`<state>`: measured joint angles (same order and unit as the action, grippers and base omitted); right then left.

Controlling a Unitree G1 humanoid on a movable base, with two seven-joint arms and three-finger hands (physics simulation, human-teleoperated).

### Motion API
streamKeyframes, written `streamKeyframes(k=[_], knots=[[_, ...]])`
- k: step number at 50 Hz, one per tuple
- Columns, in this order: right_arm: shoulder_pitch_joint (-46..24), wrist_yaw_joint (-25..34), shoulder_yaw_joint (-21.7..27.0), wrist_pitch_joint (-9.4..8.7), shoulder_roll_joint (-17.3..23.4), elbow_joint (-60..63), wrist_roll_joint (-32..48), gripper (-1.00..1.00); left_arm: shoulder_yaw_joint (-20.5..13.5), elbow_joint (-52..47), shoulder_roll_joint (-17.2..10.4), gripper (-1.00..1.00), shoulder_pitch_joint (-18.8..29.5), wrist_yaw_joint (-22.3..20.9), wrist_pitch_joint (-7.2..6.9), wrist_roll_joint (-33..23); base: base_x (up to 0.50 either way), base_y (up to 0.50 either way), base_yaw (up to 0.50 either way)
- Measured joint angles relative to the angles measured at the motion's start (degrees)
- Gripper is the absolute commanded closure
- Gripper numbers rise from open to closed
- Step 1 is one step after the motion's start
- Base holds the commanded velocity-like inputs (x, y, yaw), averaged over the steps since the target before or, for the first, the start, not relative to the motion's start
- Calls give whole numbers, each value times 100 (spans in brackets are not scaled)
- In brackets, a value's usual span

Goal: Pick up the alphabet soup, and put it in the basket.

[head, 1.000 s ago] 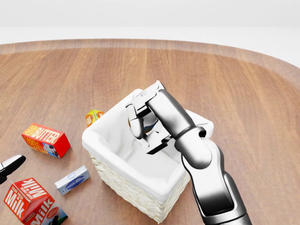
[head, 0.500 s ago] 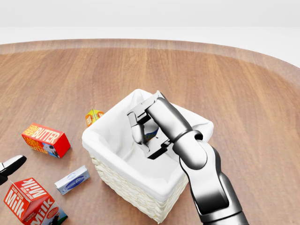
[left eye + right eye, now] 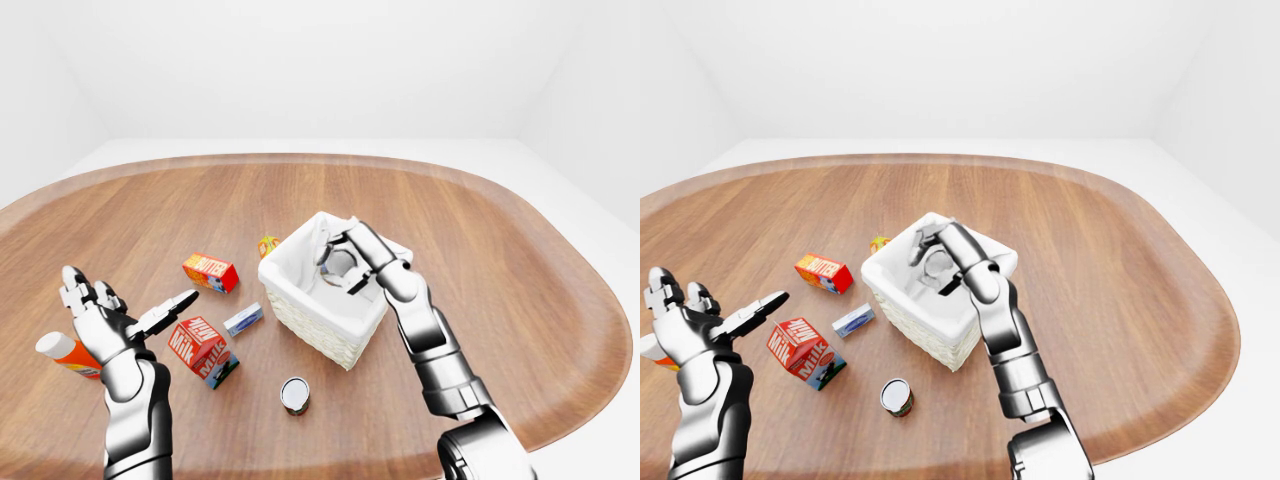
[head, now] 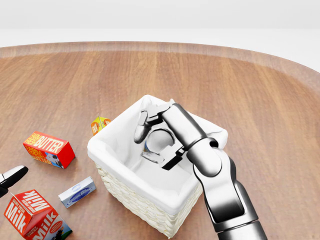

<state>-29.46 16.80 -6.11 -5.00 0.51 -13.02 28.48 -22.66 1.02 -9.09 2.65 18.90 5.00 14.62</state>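
The alphabet soup can (image 4: 159, 141) lies inside the white-lined wicker basket (image 4: 102, 150), its silver end facing up. My right hand (image 4: 154, 142) reaches down into the basket over the can. Its fingers (image 4: 141, 126) are spread apart and stand around the can without closing on it. My left hand (image 3: 130, 302) is open and empty, held above the table at the left of the left-eye view, well away from the basket.
Left of the basket lie a red butter box (image 4: 48, 149), a milk carton (image 4: 32, 215), a small blue-white box (image 4: 77, 191) and a small orange box (image 4: 100, 124). A second can (image 3: 294, 394) stands below the basket. A white-orange tube (image 3: 63, 351) lies by my left hand.
My right hand went lower into the basket, then its fingers opened. The can, earlier gripped and mostly hidden, now lies uncovered in the basket. My left hand has not moved.
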Motion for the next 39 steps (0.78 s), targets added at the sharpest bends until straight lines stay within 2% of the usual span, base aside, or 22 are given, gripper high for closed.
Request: streamKeyframes(k=[9,39], knots=[[-13,131,-121,0,31,286,128,-100,-3,-6,7,-100,-2,-1,0,-14,0,0,0],[52,1088,-762,0,315,2226,958,-100,7,14,3,-100,-7,2,0,-13,0,0,0]])
